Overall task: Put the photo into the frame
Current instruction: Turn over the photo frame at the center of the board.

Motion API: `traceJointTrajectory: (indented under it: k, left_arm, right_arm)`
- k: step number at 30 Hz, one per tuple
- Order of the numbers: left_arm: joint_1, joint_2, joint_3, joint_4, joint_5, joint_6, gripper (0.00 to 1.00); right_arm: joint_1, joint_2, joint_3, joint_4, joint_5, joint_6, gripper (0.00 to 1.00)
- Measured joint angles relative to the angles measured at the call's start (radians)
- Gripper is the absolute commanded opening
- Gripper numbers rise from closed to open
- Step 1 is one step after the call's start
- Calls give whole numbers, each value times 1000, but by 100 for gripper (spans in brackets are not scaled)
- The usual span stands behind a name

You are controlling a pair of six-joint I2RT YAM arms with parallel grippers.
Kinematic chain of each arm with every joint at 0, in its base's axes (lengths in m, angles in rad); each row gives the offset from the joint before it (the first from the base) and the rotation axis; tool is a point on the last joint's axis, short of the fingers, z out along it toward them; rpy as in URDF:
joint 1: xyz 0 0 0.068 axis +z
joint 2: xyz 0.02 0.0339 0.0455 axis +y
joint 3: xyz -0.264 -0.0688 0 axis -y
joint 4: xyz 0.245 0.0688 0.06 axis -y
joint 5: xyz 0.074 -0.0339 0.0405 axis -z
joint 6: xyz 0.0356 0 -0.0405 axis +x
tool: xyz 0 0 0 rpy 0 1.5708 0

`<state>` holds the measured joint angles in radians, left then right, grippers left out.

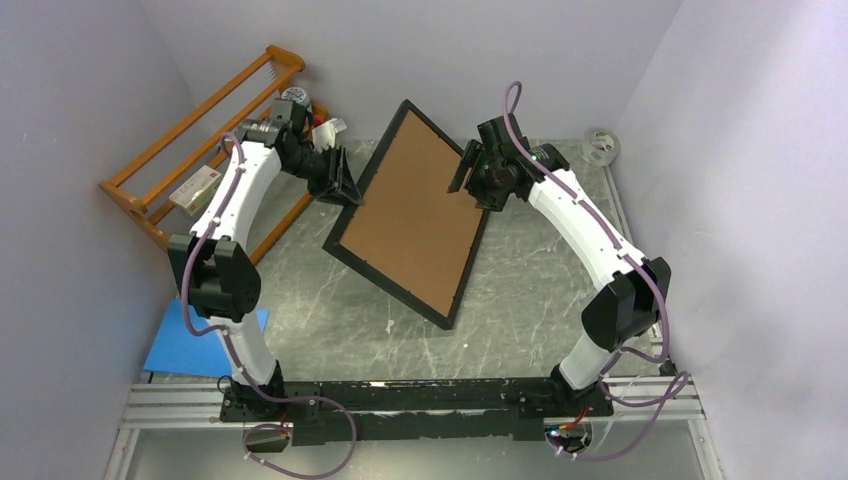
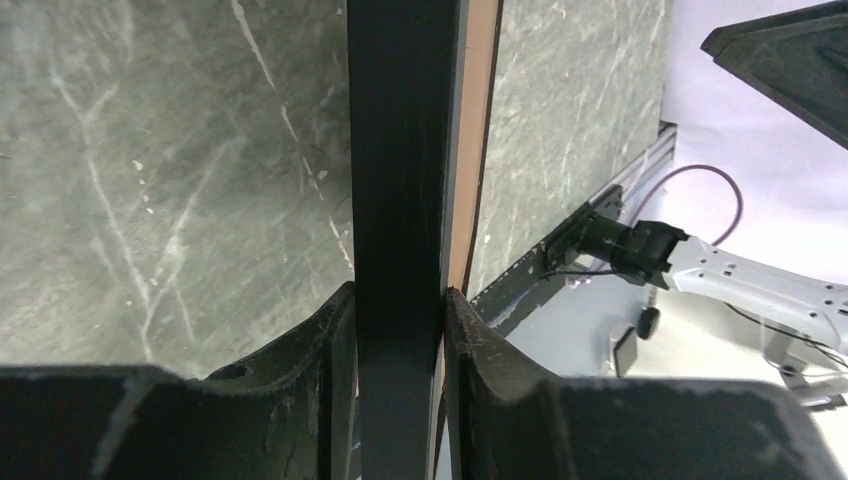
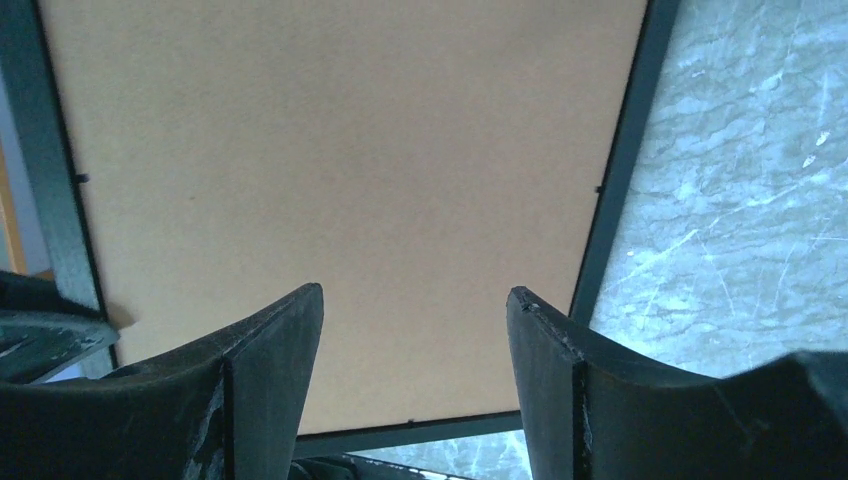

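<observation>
The black frame (image 1: 390, 287) is at the table's middle, back side up, with the brown backing board (image 1: 415, 215) filling it. My left gripper (image 1: 352, 192) is shut on the frame's left edge and holds it tilted. In the left wrist view the black edge (image 2: 400, 180) runs between my left gripper's (image 2: 398, 300) fingers, with a strip of brown board (image 2: 480, 120) beside it. My right gripper (image 1: 465, 165) is open and empty over the frame's right side. The right wrist view shows its gripper (image 3: 415, 300) above the board (image 3: 340, 180) and the frame rim (image 3: 612, 190). The sunflower photo is hidden.
An orange wooden rack (image 1: 190, 150) stands at the back left, with small items at its far end. A blue sheet (image 1: 190, 345) lies at the near left. A roll of tape (image 1: 600, 147) sits at the back right. Grey walls close in on both sides.
</observation>
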<state>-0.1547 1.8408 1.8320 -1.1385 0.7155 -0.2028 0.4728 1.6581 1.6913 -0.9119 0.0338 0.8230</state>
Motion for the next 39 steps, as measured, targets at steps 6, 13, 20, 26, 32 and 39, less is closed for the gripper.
traceJointTrajectory:
  k: [6, 13, 20, 26, 32, 39]
  left_arm:
    - [-9, -22, 144, -88, -94, 30, 2]
    - [-19, -77, 204, -142, -199, 63, 3]
    - [-123, -98, 256, -162, -357, 70, 3]
    - [-203, -99, 306, -166, -438, 69, 2]
    - [-278, -100, 334, -145, -484, 54, 3]
    - [-426, -128, 320, -56, -586, 49, 3]
  right_arm:
    - [-8, 1, 5, 9, -26, 17, 71]
    - [-10, 18, 45, 18, -66, 34, 70]
    - [-12, 42, 83, 55, -126, 66, 73]
    - [-13, 82, 171, 79, -166, 90, 79]
    - [-13, 111, 312, 79, -170, 101, 80]
    - [-12, 167, 419, 48, -170, 108, 83]
